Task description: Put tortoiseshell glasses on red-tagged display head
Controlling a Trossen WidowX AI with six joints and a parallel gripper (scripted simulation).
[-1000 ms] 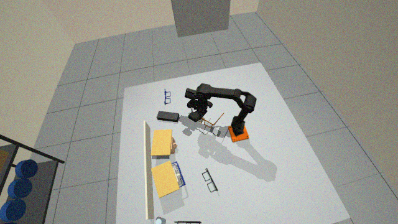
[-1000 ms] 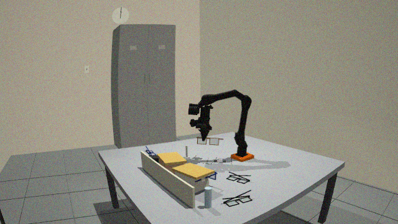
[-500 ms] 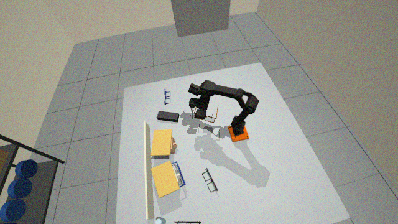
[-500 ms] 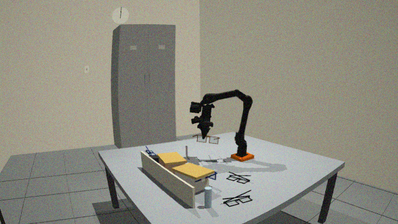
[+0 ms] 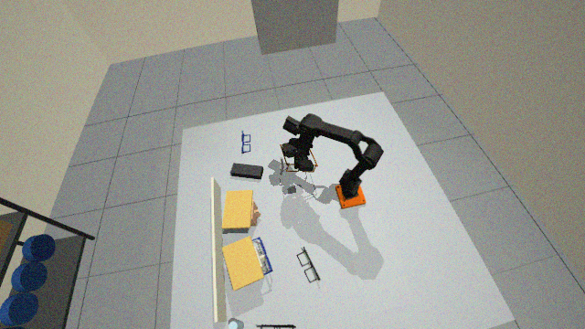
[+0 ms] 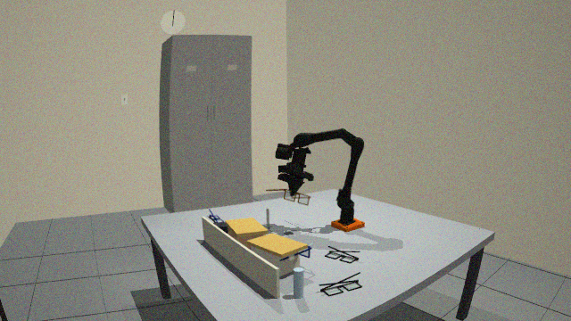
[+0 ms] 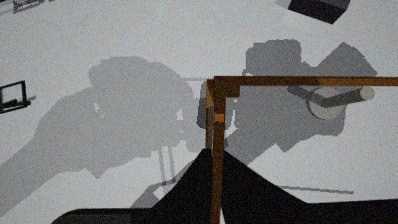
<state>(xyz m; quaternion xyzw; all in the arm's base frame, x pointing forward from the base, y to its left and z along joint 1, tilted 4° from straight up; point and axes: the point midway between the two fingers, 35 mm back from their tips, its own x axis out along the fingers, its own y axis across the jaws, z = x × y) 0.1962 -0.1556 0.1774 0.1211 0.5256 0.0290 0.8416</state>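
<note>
The tortoiseshell glasses [image 5: 292, 171] [image 6: 274, 190] [image 7: 300, 80] hang in the air, temples spread. My gripper [image 6: 293, 194] [image 7: 211, 156] is shut on them near the middle of the front, and is well above the table, beyond the heads; its fingertips are hidden in the top view. One display head [image 5: 238, 209] [image 6: 245, 226] has a yellow top and a brown face with bare nose. The other head [image 5: 243, 262] [image 6: 278, 244], turned a little, wears blue glasses [image 5: 261, 256] [image 6: 309, 252]. No red tag can be made out in these views.
A low wall [image 5: 217, 251] [image 6: 241, 259] stands behind the heads. A post on a round base [image 7: 325, 112] [image 6: 268, 218] stands below the gripper. A black case [image 5: 247, 171] [image 7: 320, 10], blue glasses [image 5: 246, 143], two black pairs [image 5: 311, 267] [image 6: 341, 287] and a pale cylinder [image 5: 234, 323] [image 6: 298, 283] also show.
</note>
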